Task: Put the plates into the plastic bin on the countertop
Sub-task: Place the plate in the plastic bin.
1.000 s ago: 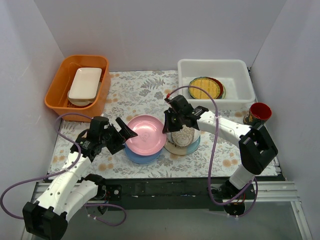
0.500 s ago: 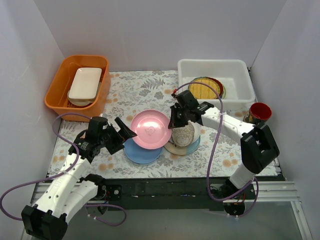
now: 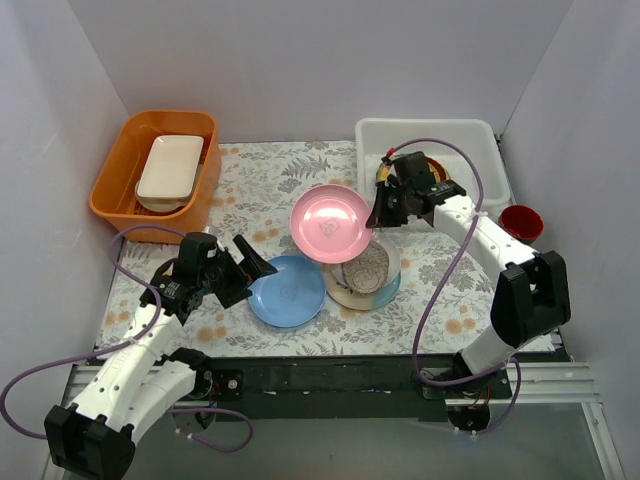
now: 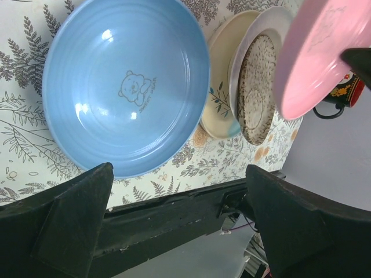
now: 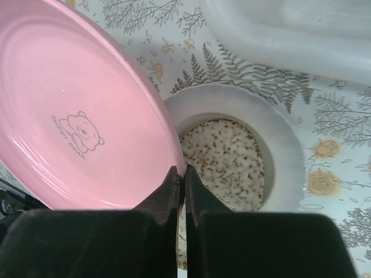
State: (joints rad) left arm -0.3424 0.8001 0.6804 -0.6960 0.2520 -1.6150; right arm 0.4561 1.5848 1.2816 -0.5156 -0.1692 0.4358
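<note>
We had the right claw [image 5: 179, 184] pinching the round pink plate [image 3: 330, 223] by its rim, tilted mid-frame, left of the white translucent plastic bin [image 3: 470, 132]. The left claw [image 3: 257, 259] gaped wide beside the light-blue round plate [image 3: 288, 291] on the leaf-print bench [image 3: 270, 185].

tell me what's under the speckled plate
A cream plate lies under the speckled plate and sticks out on one side. Its middle is covered, but the rim of a white bowl can be seen between them.
</note>
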